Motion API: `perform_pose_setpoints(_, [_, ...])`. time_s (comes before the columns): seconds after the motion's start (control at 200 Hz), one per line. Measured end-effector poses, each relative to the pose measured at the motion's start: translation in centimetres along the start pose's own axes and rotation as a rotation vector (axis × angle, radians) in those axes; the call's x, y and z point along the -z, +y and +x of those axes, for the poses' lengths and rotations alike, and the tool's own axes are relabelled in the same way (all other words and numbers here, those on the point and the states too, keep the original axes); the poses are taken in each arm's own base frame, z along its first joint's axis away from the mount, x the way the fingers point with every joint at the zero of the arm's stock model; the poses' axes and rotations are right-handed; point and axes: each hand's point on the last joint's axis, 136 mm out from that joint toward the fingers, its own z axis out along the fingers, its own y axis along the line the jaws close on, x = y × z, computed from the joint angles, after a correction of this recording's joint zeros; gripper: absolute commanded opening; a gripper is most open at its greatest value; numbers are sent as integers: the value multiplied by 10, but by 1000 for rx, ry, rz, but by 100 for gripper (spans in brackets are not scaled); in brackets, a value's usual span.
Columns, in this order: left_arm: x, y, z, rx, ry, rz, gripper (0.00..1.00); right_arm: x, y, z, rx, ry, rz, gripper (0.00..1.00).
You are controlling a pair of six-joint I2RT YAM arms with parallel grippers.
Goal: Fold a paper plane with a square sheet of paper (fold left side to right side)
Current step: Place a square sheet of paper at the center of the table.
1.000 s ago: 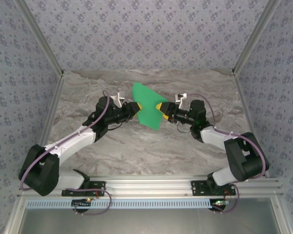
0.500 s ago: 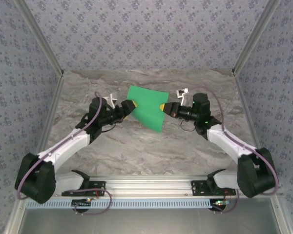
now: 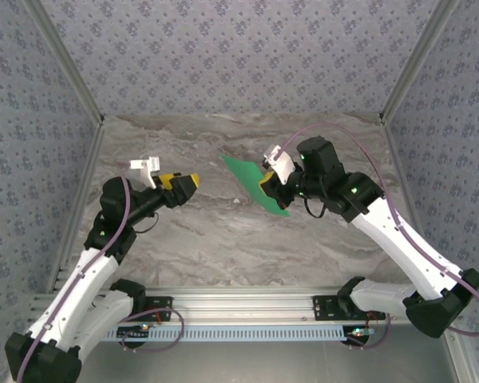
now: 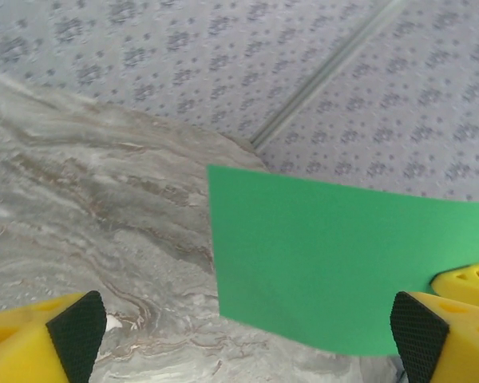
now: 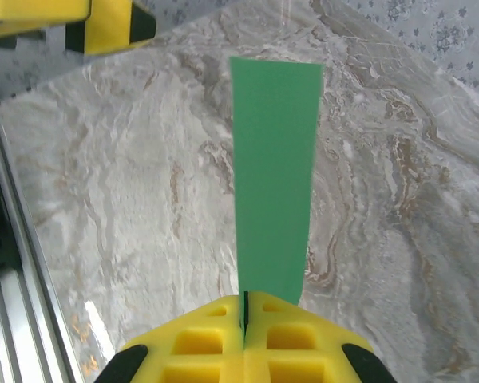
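Left arm (image 3: 80, 275) and right arm (image 3: 407, 247) are white, black-jointed, with purple cables (image 3: 126, 209) (one each) and yellow fingers (image 5: 247, 343).

No text, label or number can be read, even on the square sheet of paper (image 3: 246, 171).

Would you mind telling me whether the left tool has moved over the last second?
Yes. The left tool let go of the green sheet and drew back left, toward the left edge of the table.

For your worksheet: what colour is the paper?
The paper is bright green, clearest in the left wrist view.
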Motion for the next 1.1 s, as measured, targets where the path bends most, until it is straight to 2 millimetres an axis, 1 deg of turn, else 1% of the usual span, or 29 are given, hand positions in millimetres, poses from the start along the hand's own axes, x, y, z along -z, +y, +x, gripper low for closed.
perform_pose_setpoints(0.08, [1,-8,0,-36,4,42,95,8,9,-7,62,-9,-7,0])
perform_pose_setpoints(0.18, [2,-19,0,-69,6,98,95,23,20,-17,105,-55,-22,0])
perform_pose_setpoints(0.3, [3,-32,-2,-105,1,163,96,49,33,-31,133,-146,-51,0])
perform_pose_setpoints(0.435, [5,-53,-2,-146,-2,251,96,78,50,-48,167,-263,-109,0])
perform_pose_setpoints(0.53, [6,-70,1,-172,4,317,94,88,59,-57,165,-318,-153,0])
perform_pose_setpoints(0.595, [7,-82,5,-186,14,364,91,91,61,-63,156,-349,-179,0])
perform_pose_setpoints(0.665, [7,-94,11,-202,32,413,81,91,61,-67,133,-374,-205,0])
perform_pose_setpoints(0.735, [7,-104,15,-218,47,452,64,90,58,-69,101,-389,-220,0])
perform_pose_setpoints(0.755, [7,-106,16,-225,49,460,59,89,56,-69,91,-393,-221,1])
perform_pose_setpoints(0.834, [7,-109,15,-228,48,470,38,88,49,-69,48,-405,-221,1])
perform_pose_setpoints(0.904, [8,-110,14,-234,42,470,24,86,40,-68,2,-412,-215,1])
perform_pose_setpoints(0.979, [7,-109,12,-240,34,466,15,84,28,-64,-50,-410,-200,1])
perform_pose_setpoints(1.059, [5,-108,12,-236,32,463,9,81,20,-59,-101,-401,-193,2])
perform_pose_setpoints(1.104, [2,-106,13,-222,40,456,7,79,16,-56,-126,-393,-193,3])
